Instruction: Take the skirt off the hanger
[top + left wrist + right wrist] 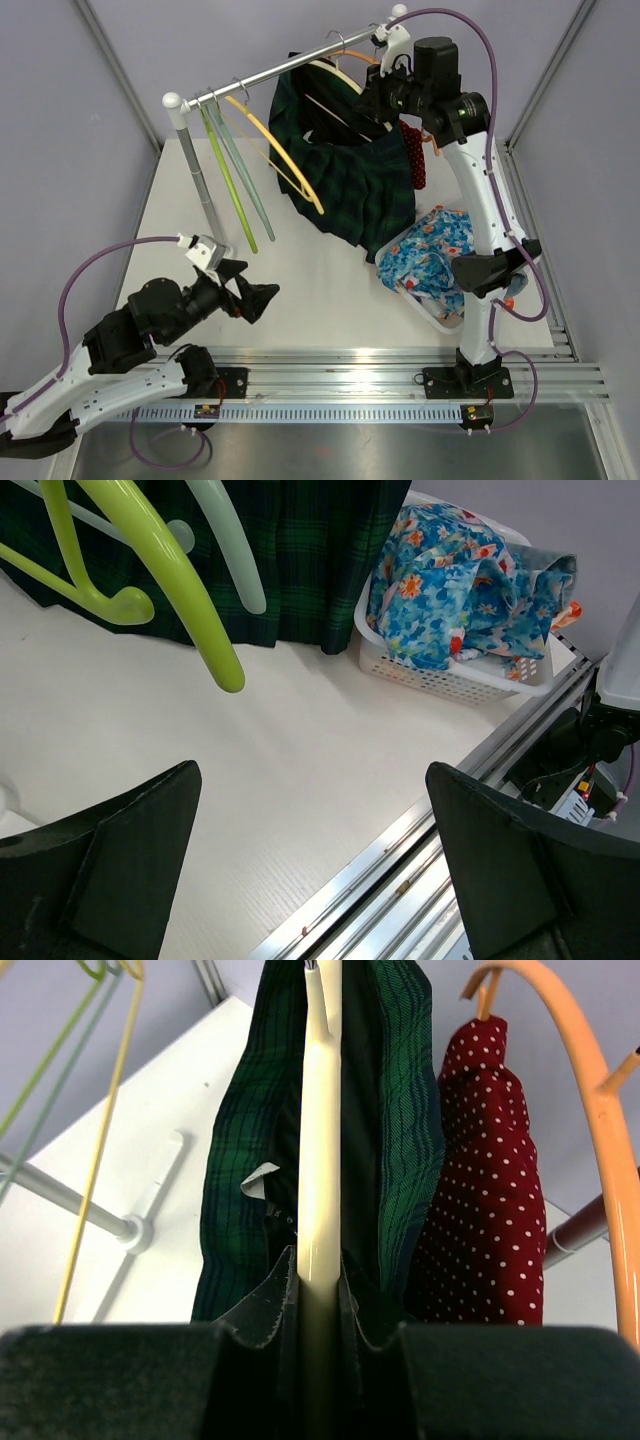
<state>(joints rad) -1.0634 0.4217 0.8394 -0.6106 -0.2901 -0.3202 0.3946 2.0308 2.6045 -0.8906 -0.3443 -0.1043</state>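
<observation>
The dark green plaid skirt [350, 170] hangs from a cream hanger [335, 78] on the rack rail at the back. My right gripper [380, 100] is up at the rail, shut on that hanger. In the right wrist view the cream hanger [318, 1160] runs straight between the fingers of the right gripper [318, 1285], with the skirt [240, 1160] draped on both sides of it. Well above the table at the front left, my left gripper [252, 292] is open and holds nothing. In its wrist view the left gripper [315, 850] faces the skirt's hem [300, 550].
Empty green [228, 175], pale green and yellow hangers [285, 160] hang on the rail's left part. A red polka-dot garment [412, 155] on an orange hanger [600, 1130] hangs right of the skirt. A white basket [440, 312] with floral fabric sits at the right. The rack post [198, 170] stands left.
</observation>
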